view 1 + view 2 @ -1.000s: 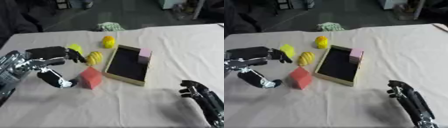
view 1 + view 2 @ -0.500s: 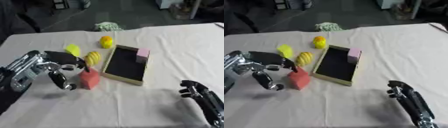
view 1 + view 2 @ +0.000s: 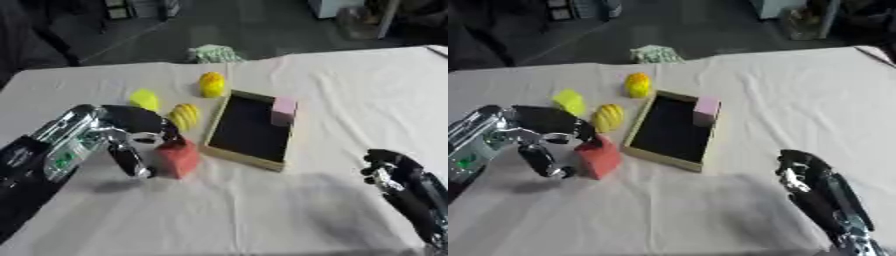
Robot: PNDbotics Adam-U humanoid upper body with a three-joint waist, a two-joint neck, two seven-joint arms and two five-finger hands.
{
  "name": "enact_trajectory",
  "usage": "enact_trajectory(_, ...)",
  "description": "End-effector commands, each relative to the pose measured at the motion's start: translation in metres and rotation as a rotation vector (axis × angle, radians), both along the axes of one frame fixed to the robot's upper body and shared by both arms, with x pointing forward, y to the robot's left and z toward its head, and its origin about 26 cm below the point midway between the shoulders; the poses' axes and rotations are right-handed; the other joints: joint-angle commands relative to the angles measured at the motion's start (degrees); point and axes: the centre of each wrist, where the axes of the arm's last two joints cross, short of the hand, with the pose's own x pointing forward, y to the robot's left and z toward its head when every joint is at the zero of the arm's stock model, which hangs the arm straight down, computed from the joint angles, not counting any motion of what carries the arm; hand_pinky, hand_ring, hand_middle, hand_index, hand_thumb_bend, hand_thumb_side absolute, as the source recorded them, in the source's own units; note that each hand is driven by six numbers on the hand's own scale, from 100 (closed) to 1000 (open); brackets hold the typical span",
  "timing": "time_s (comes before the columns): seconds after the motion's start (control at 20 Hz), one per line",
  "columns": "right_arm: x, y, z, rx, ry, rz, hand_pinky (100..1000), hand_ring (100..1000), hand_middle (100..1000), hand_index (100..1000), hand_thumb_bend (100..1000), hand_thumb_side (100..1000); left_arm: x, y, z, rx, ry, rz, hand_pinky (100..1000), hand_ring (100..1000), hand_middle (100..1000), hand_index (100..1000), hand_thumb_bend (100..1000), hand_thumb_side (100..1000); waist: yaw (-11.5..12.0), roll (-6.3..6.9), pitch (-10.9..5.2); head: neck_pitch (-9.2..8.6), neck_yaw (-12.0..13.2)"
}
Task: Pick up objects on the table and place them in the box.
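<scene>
In the left eye view, the left hand (image 3: pixel 138 137) is at the red block (image 3: pixel 179 157), which lies on the white tablecloth (image 3: pixel 262 210) just beside the near-left corner of the box (image 3: pixel 249 131). The fingers curve over the top of the block and the thumb hangs down at its left side, so the hand is closing around it; I judge it is grasping the block, but the block is not yet lifted. To do this step well, the thumb should press the left face opposite to the fingers before lifting, and the block should go up straight, because the box rim is very close. A pink block (image 3: pixel 283 110) is already inside the box at its far right side.

In the right eye view, three yellow objects (image 3: pixel 607 117) lie left of the box, near the red block. The right hand (image 3: pixel 807 172) is moving above the table at the lower right with relaxed fingers, holding nothing.
</scene>
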Motion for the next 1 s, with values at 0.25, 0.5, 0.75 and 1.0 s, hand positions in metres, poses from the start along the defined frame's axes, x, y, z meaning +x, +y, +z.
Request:
enact_trajectory(0.25,0.000,0.000,0.019,0.001,-0.079,0.000,659,671,710,779,100,424,0.003,0.001,-0.003,0.039,-0.013,-0.013,873,878,875,935,363,235,-0.2,-0.25,-0.44,0.26,0.1)
enact_trajectory(0.5,0.000,0.001,0.019,0.002,-0.080,0.000,659,671,710,779,100,424,0.005,-0.003,-0.005,0.064,-0.040,-0.032,914,938,925,952,372,228,-0.4,-0.29,-0.46,0.26,0.0)
enact_trajectory(0.75,0.000,0.001,0.019,0.003,-0.079,-0.002,659,670,710,779,100,427,0.004,-0.004,0.004,0.099,-0.119,-0.054,934,956,935,958,388,234,-0.4,-0.25,-0.47,0.26,-0.1)
enact_trajectory(1.0,0.000,0.000,0.019,0.001,-0.077,-0.004,658,670,709,779,100,426,0.002,-0.004,0.010,0.131,-0.148,-0.060,949,968,945,963,421,262,-0.3,-0.28,-0.45,0.26,-0.2)
